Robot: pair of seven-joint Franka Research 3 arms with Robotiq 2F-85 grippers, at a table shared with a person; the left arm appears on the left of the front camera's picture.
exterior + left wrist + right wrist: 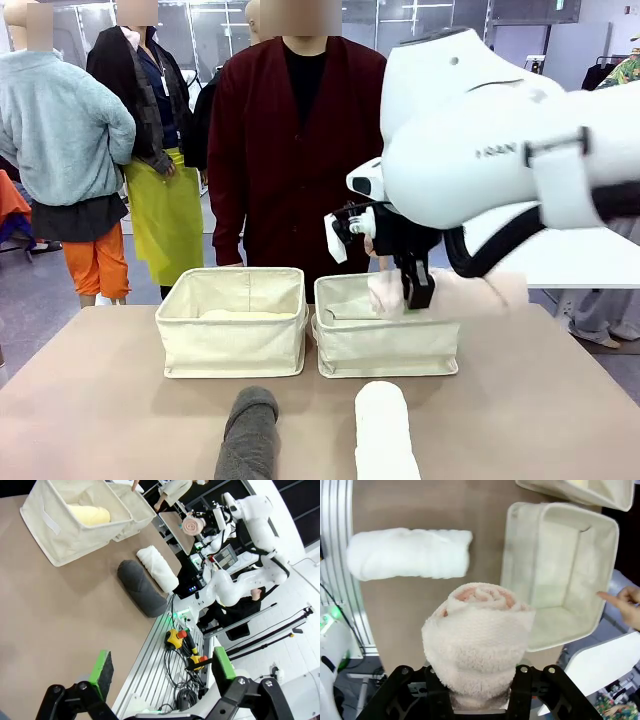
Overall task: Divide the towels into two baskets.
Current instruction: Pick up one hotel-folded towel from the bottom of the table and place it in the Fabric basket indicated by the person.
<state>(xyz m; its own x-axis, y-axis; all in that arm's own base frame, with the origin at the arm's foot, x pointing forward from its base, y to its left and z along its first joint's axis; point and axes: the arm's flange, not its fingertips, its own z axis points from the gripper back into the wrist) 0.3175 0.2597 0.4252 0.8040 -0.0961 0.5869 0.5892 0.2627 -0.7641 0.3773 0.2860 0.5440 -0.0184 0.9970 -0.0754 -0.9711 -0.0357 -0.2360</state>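
Observation:
My right gripper (pixel 408 288) is shut on the pale pink towel (pixel 470 290) and holds it up just short of the right basket (pixel 390 355). In the right wrist view the pink towel (pixel 479 640) covers the gripper's fingers, and the bare basket (pixel 555 580) lies beyond it. The left basket (pixel 230 350) holds the pale yellow towel (pixel 240 314). The dark grey towel (pixel 248 435) and the white towel (pixel 385 435) lie side by side on the table's near part. My left gripper (pixel 162 667) hangs open over the table edge, well away from the grey towel (pixel 141 587) and the white towel (pixel 157 567).
A person in a dark red cardigan (pixel 300 150) stands behind the baskets. A fingertip (pixel 625 597) of theirs reaches toward the right basket's far rim. Brown tabletop (pixel 100 400) lies bare left of the grey towel.

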